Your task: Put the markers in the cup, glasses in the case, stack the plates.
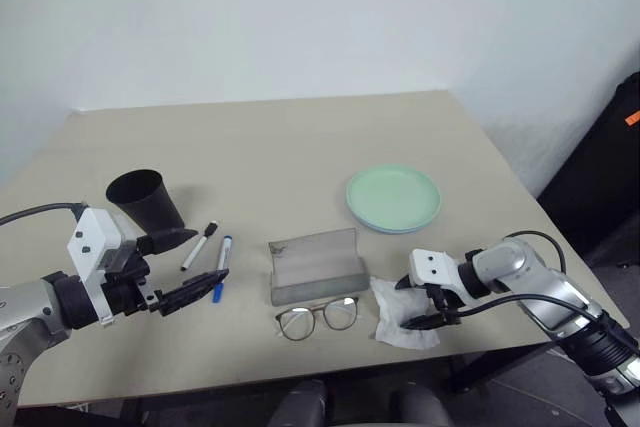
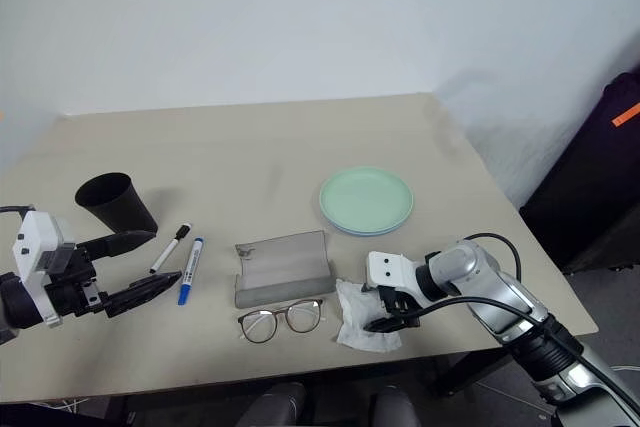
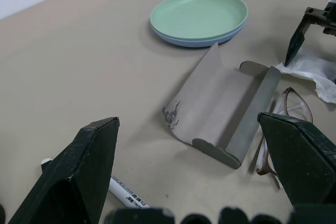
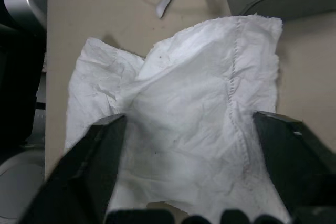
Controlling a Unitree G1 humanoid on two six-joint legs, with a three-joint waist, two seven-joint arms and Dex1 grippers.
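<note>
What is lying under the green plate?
Under the green plate lies the blue plate. Just its rim peeks out along the near edge; the rest of it is covered.

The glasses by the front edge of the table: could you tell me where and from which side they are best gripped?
Probably the bridge between the lenses of the glasses, approached from above. They lie flat on the table, just in front of the open case, so the frame offers little height from the side. The tissue lies close beside them, under the right gripper.
</note>
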